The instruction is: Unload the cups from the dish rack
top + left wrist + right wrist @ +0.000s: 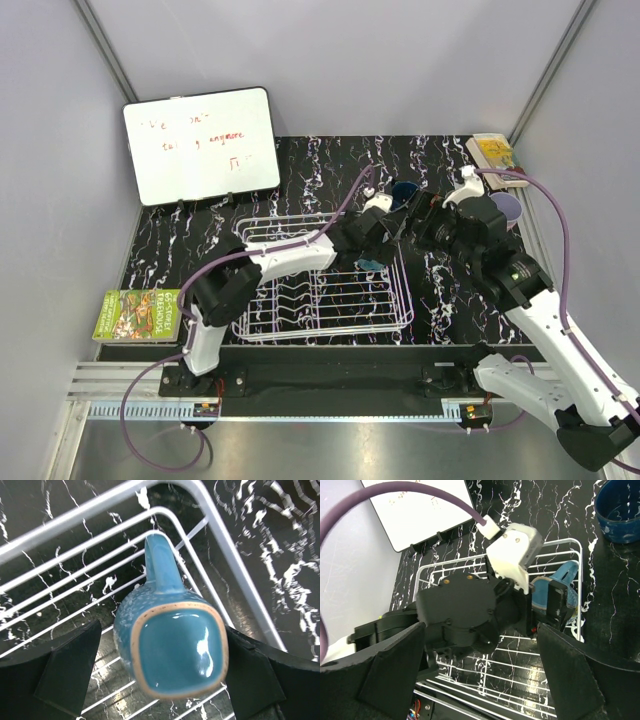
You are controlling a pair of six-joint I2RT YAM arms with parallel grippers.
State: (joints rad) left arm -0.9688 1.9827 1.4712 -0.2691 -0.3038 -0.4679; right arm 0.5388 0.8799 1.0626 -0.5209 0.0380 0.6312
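One teal cup sits between the left tool's fingers, possibly gripped.

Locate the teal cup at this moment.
In the left wrist view, the teal cup sits between the fingers of the left gripper, near the far right corner of the dish rack.

A teal cup shows a glossy, ceramic-looking glaze, finely speckled on its side, with a matt tan ring around its base, amid the smooth white-coated wire of the dish rack. The fingers of the left gripper look like matt black plastic, and the black, white-veined tabletop has a slight sheen. At the upper right of the right wrist view, a dark blue cup is glossy and pale-speckled.
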